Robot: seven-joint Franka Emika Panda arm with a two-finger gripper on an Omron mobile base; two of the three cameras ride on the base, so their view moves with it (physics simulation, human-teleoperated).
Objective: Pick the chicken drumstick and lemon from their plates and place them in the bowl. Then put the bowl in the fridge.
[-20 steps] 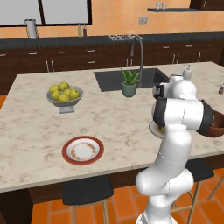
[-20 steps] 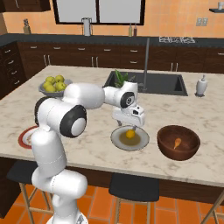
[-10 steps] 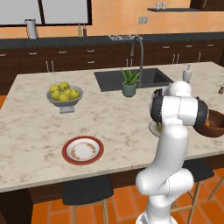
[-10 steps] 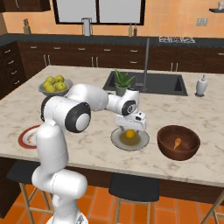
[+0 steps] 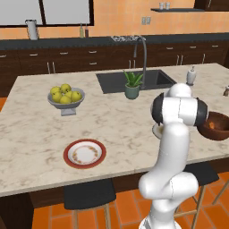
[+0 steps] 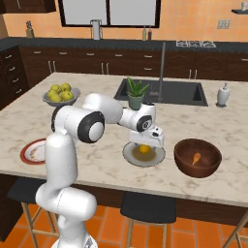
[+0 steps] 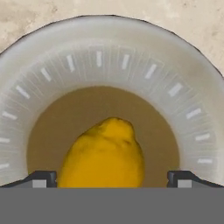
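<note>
fingers (image 7: 41,178) spread wide on the gripper (image 7: 112,179), lemon (image 7: 103,155) sitting right between them on the grey-beige plate (image 7: 175,78), not pinched. drumstick (image 6: 195,158) already in the bowl (image 6: 181,160)

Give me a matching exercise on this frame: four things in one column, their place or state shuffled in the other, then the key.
Things:
1. lemon
2. drumstick
3. red-rimmed plate
4. gripper

Place or state:
A. inside the brown bowl
B. bare, near the counter's front edge
C. on the grey plate
D. open, a fingertip on either side of the lemon

Pairs: 1-C, 2-A, 3-B, 4-D
</note>
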